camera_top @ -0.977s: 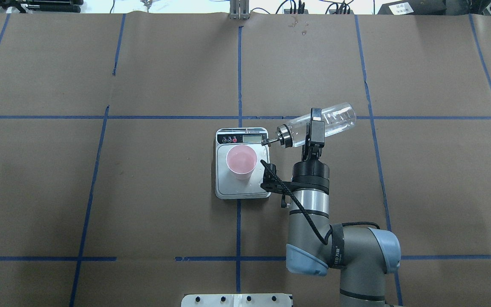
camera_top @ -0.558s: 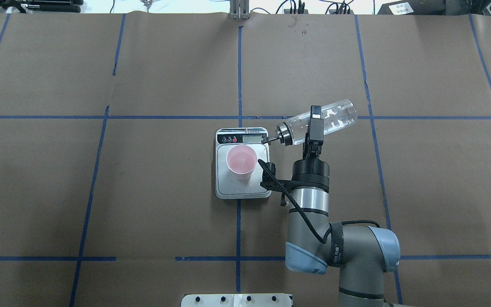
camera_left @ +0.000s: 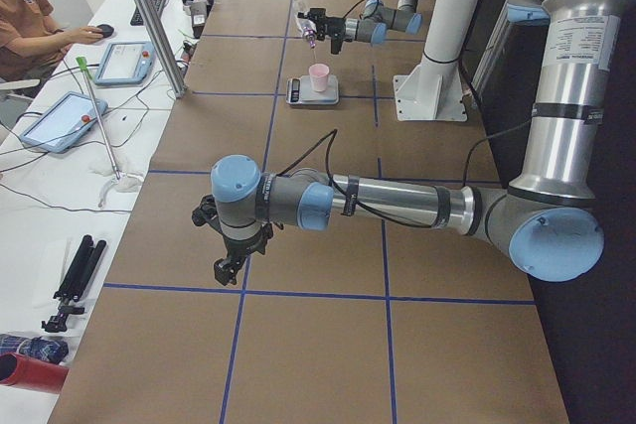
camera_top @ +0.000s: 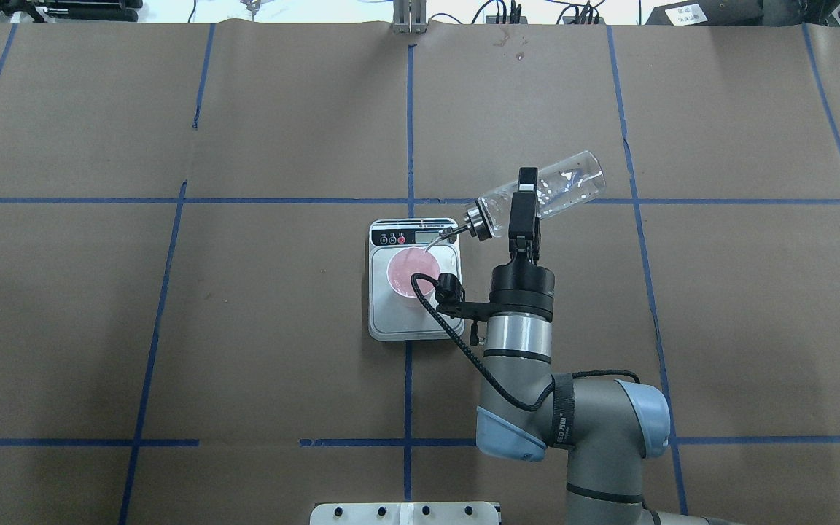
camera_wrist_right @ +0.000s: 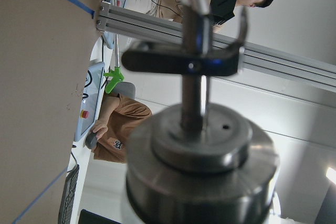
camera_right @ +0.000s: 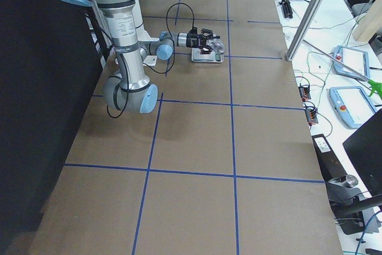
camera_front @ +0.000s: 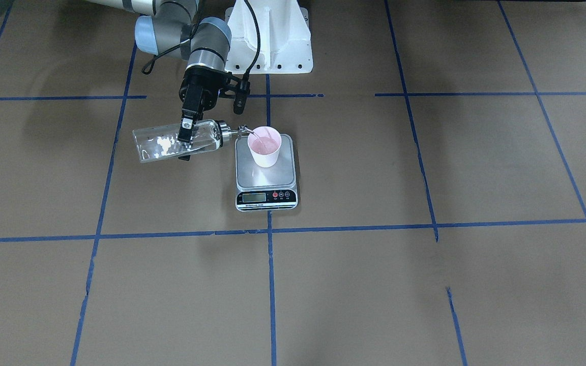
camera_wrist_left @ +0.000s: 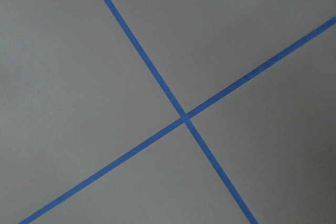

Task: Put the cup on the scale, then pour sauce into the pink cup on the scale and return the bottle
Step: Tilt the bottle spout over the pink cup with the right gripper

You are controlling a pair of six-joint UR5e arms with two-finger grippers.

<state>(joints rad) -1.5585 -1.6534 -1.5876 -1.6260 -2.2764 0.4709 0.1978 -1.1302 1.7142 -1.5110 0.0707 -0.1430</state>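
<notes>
My right claw (camera_top: 523, 198) is clamped across the bottle (camera_top: 569, 181) at mid-body. The bottle's tipped nearly flat, just right of the scale (camera_top: 414, 324), w/ its silver spout (camera_top: 475, 221) aimed left at the pink cup (camera_top: 407, 271) standing on the platform. A thin stream of sauce (camera_top: 434, 244) runs into the cup. Glass is rigid, smooth, breakable, prob. slick if wet, so the grip belongs on the cylinder wall, not the cap. The cup's light and tips easy, so no nudging it. My left claw (camera_left: 227, 267) hangs over the table (camera_left: 328, 345), well apart from the scale; it's wide open.
</notes>
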